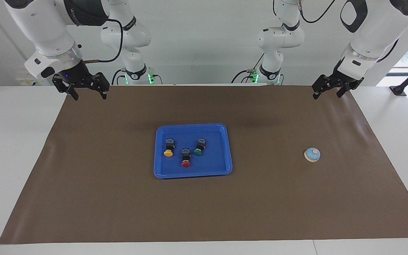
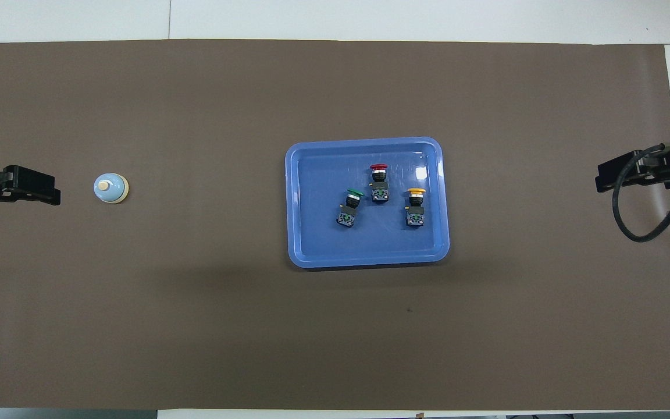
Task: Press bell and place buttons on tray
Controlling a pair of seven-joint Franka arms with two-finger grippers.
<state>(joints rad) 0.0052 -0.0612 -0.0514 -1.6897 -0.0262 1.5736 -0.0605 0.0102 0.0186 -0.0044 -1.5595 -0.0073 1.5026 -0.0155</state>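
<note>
One flat bright blue plastic tray (image 1: pixel 227 148) holds three black-bodied mushroom-cap buttons (image 1: pixel 186 157): one yellow, one red, one green. One light blue dome bell (image 1: pixel 312 154) sits toward the left arm's end of the table. The left hand (image 1: pixel 329 92) and right hand (image 1: pixel 88 92) both hang spread and empty over the brown mat's (image 1: pixel 119 198) opposite ends.

tray (image 1: pixel 192 170): mid-tabletop
buttons (image 1: pixel 186 157): three in tray, apart
bell (image 1: pixel 312 154): on tabletop toward left arm's end, well apart from tray

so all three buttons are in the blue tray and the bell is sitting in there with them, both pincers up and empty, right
Not quite: the bell is not in the tray. In the facing view it sits on the brown mat, apart from the tray, toward the left arm's end of the table. The rest holds: the yellow button, red button and green button lie in the tray, and the left pincer and right pincer hang open and empty.
</note>
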